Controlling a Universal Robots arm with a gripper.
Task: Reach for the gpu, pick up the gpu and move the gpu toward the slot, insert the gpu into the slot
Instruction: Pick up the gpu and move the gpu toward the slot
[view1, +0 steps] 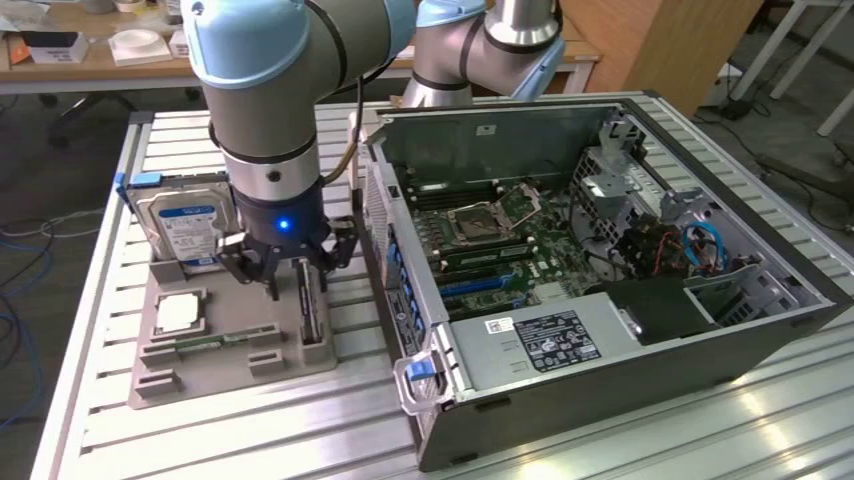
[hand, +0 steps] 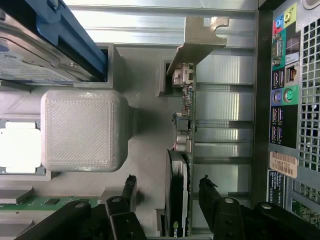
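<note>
The black two-fingered hand (view1: 296, 280) (hand: 168, 182) of the grey-and-blue arm hung low over a grey printed plastic holder tray (view1: 227, 362) (hand: 145, 150), its fingers (hand: 131, 184) spread wide. They straddled the gpu (view1: 311, 312) (hand: 183, 125), a thin dark circuit card standing on edge in a slot of the tray. In the wrist view one finger stood on each side of the card, near its round black fan, with a gap showing on both sides, so nothing was pinched. The card's silver metal bracket (hand: 197, 42) sat at the far end from the fingers.

In the same tray stood a silver hard drive with a blue label (view1: 187, 225) (hand: 35, 65), and a small square silver processor chip (view1: 178, 313) (hand: 17, 147) lay flat near it. Just beside the tray, toward the exterior view's right, an open dark grey computer case (view1: 601, 360) lay on its side with its green motherboard (view1: 514, 240) exposed. Tray and case both rested on the slatted aluminium counter (view1: 160, 440).
</note>
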